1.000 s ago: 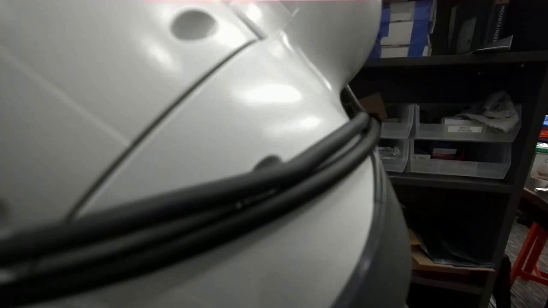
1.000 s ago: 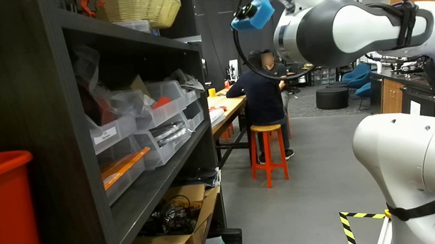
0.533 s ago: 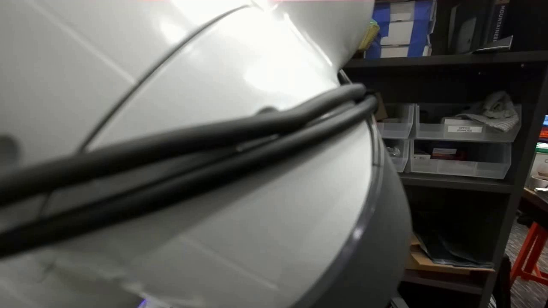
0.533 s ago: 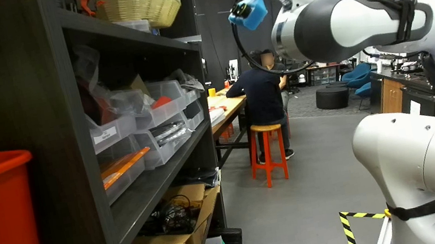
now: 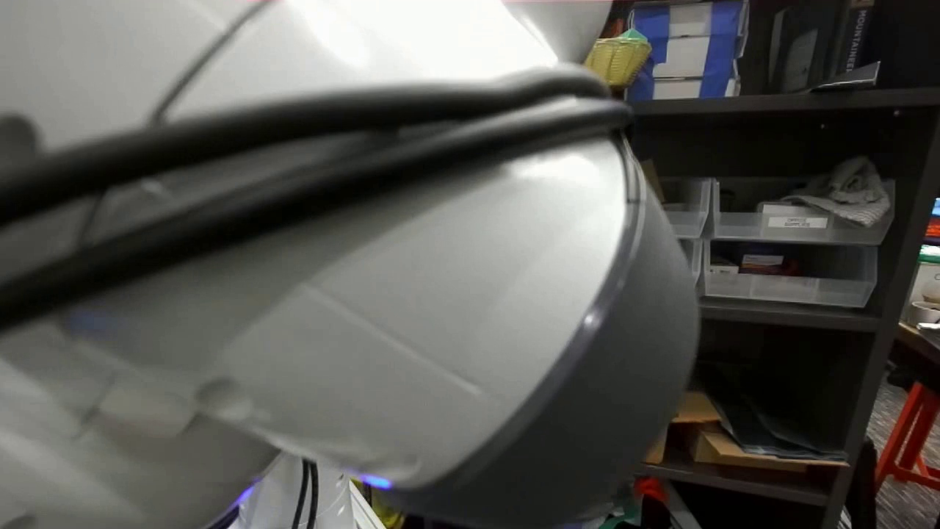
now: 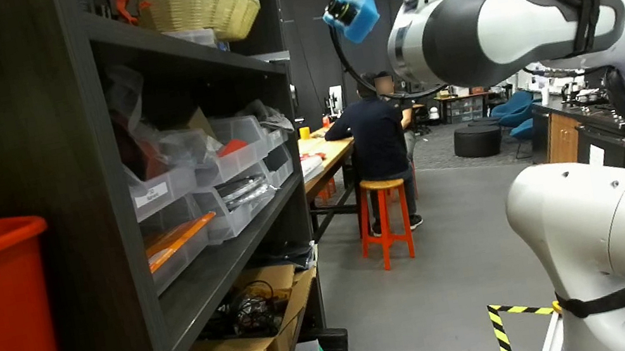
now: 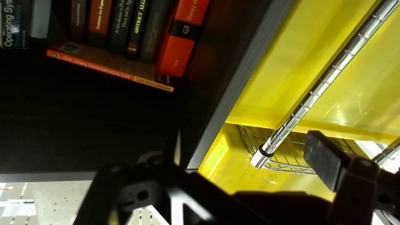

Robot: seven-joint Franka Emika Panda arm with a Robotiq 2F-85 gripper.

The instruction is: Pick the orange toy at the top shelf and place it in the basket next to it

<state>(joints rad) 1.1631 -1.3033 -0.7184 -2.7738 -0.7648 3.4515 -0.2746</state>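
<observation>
The orange toy (image 6: 123,4) seems well apart from the gripper (image 7: 248,154).

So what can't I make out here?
Basket interior: hidden by its wall in an exterior view.
Whether the orange toy touches it: too small, same view.
Shelving, left part: behind the arm in an exterior view.
Tool, rear: cut off by the wrist view's bottom edge.

In an exterior view, open space lay between the blue camera mount (image 6: 362,9) and wicker basket (image 6: 207,13); the basket flanked the orange toy figure (image 6: 122,4); the bookcase end panel (image 6: 102,187) walled the near side.
</observation>
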